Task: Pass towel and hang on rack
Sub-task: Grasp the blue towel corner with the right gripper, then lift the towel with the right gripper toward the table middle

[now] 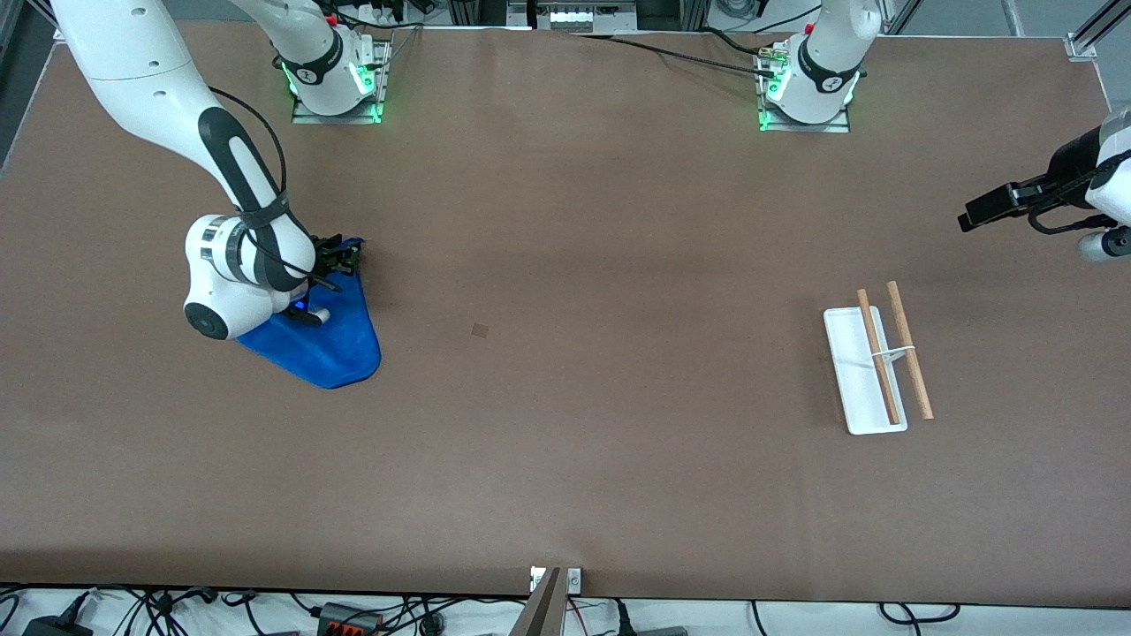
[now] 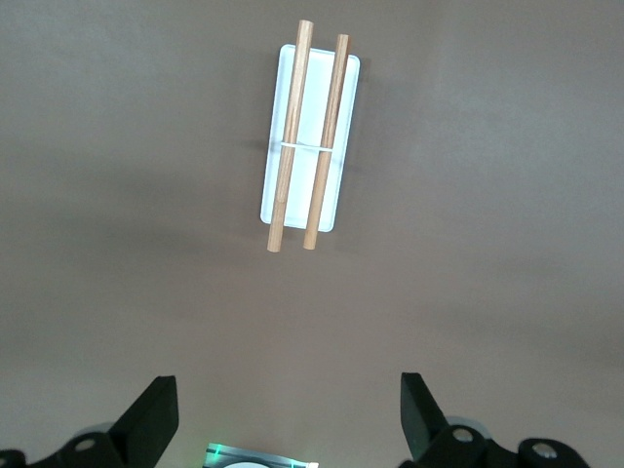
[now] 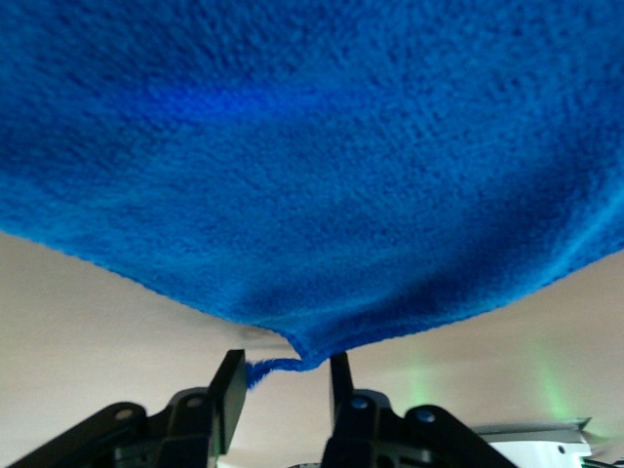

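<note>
From my station I see the brown tabletop spread wide, with the right arm reaching down toward its own end and the left arm waiting high over the other end.

The towel is the biggest loose thing: a bright royal-blue cloth with a fuzzy, plush pile, lying flat on the tabletop in a rough triangle with a rounded corner toward the front camera. It sits directly under the right gripper, most of it spreading from there toward the front camera. In the right wrist view the towel fills about the upper two thirds of the frame, and one pointed corner of it dips between the two black fingers, which stand narrow around that corner; I can't tell whether they have pinched it.

The rack stands below the left gripper, whose fingers are spread wide apart on nothing. It has a white rectangular tray base, a thin white frame, and two parallel light-wood bars running its length and overhanging the tray. It is well apart from the towel.
</note>
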